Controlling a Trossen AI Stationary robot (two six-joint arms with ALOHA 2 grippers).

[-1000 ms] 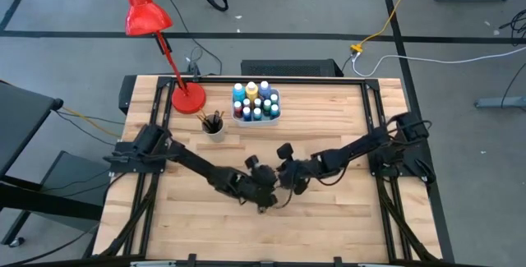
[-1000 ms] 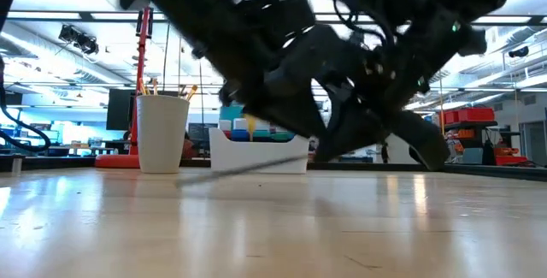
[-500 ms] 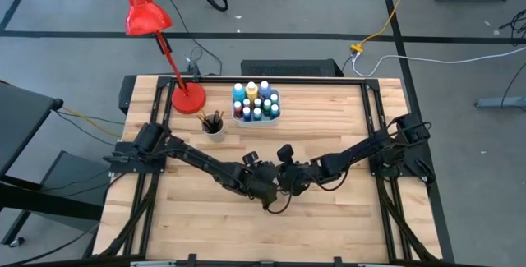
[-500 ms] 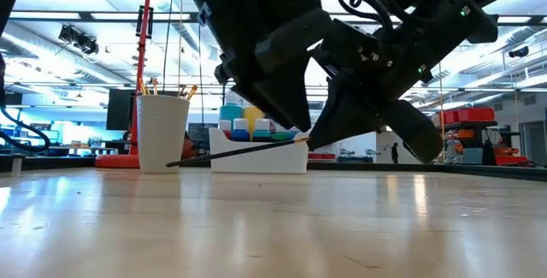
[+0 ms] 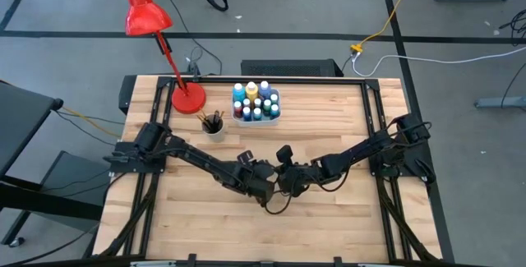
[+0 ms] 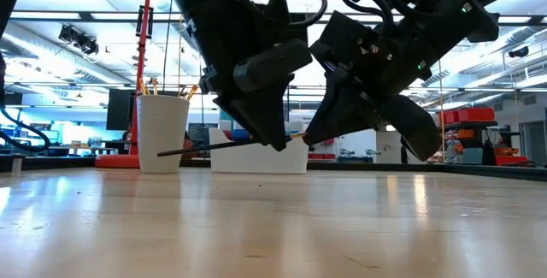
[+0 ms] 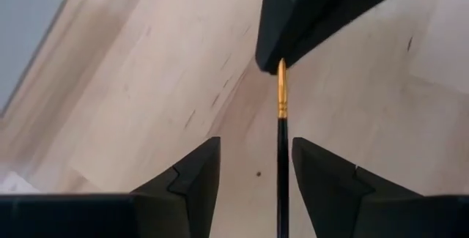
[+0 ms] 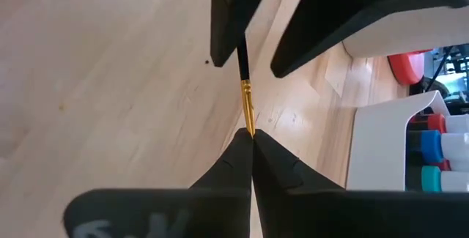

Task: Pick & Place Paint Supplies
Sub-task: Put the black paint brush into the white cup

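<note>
A thin paintbrush (image 6: pixel 222 146) with a dark handle and a gold ferrule (image 8: pixel 247 95) hangs just above the table's middle. My right gripper (image 8: pixel 251 134) is shut on its ferrule end. My left gripper (image 7: pixel 253 143) is open, with a finger on either side of the dark handle (image 7: pixel 282 165) and not touching it. In the high view the two grippers meet tip to tip, left (image 5: pixel 265 191) and right (image 5: pixel 284 183). The small paint bottles stand in a white tray (image 5: pixel 256 121) at the back. A white cup (image 5: pixel 214 126) beside it holds more brushes. My right gripper pinches the brush's tip end, just past the gold ferrule (image 8: pixel 249 121), between its two fingertips. The fingers slant down from the table's right and lie along the brush. The brush is lifted clear and nearly level; its handle end (image 6: pixel 162 152) points toward the table's left and sits slightly lower.
A red desk lamp has its base (image 5: pixel 187 97) at the back left, next to the cup. Bare wooden tabletop (image 5: pixel 329 226) lies along the near side and at both ends. The table frame's black rails (image 5: pixel 374 119) run along the edges.
The brush has risen off the table from a low slant to nearly level, its handle end coming up most. My left hand has tipped a little. My right gripper has stayed shut on the ferrule end.
</note>
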